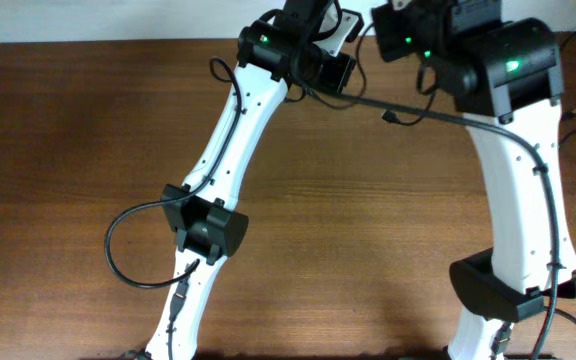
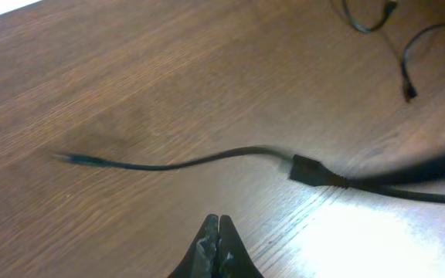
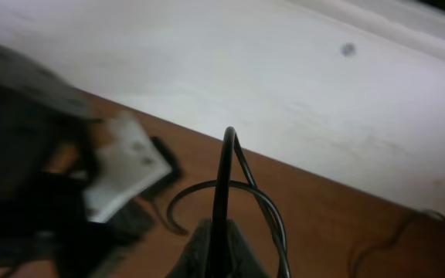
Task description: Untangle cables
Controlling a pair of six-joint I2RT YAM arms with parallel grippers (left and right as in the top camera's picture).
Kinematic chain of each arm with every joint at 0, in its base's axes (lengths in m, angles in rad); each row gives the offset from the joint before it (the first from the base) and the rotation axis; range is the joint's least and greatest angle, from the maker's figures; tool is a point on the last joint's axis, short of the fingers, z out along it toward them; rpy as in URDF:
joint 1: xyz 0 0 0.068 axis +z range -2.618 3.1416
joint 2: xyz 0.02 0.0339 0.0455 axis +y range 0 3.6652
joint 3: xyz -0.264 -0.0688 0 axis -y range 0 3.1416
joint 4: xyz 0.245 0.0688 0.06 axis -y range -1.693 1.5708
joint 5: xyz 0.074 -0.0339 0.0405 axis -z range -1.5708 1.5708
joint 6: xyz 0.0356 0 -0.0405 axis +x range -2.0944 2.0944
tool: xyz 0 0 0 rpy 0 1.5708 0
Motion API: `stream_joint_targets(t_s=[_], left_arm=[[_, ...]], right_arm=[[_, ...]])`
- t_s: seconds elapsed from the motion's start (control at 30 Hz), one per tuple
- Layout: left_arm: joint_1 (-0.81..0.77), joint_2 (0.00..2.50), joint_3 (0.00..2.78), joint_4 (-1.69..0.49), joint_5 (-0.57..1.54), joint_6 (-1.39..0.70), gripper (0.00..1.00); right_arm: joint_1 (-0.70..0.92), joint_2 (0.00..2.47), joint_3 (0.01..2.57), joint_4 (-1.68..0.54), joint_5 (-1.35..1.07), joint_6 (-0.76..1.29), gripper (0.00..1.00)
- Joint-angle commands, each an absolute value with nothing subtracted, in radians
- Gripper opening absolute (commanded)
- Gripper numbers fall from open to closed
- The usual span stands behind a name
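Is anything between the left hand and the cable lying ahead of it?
Nothing visible. Only bare table separates the shut left hand from the cable lying ahead of it.

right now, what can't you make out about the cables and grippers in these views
- Left wrist: the lying cable leaves the right edge, so its far end is cut off.
- Right wrist: the held cable in the right gripper loops out of focus; the blurred white shape at left can't be identified.
- Overhead: both fingertip pairs hide under the arms; whether the two cables join can't be told.
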State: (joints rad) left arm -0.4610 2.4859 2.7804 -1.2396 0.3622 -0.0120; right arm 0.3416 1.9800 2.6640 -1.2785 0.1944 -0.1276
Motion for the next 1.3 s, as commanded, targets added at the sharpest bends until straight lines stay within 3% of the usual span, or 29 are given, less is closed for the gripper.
stream_joint_targets(t_s=[0.0,0.17,0.77,0.97,1.27], left_arm=[[-0.417,2.508,2.782,-1.266,0.318,-0.004,0.00],[-0.387,2.508,2.782,-1.266,0.373,-0.004,0.00],[-0.204,2.456,2.928,-1.407,0.362,-0.041,0.00],[-0.145,2.390,2.935,-1.445,0.359,-0.040,0.00],[-0.136,2.355,2.935,-1.504,0.268,-0.003,0.00]], right_arm=[[0.249,1.954,2.685,-1.300,0.112,-0.121,0.04],[0.209,1.954,2.685,-1.306,-0.059,-0.117,0.04],[0.210,2.029,2.539,-1.285,-0.223,-0.062,0.04],[0.251,2.086,2.387,-1.226,-0.237,-0.030,0.04],[0.393,2.105,1.961,-0.972,-0.254,-0.017,0.04]])
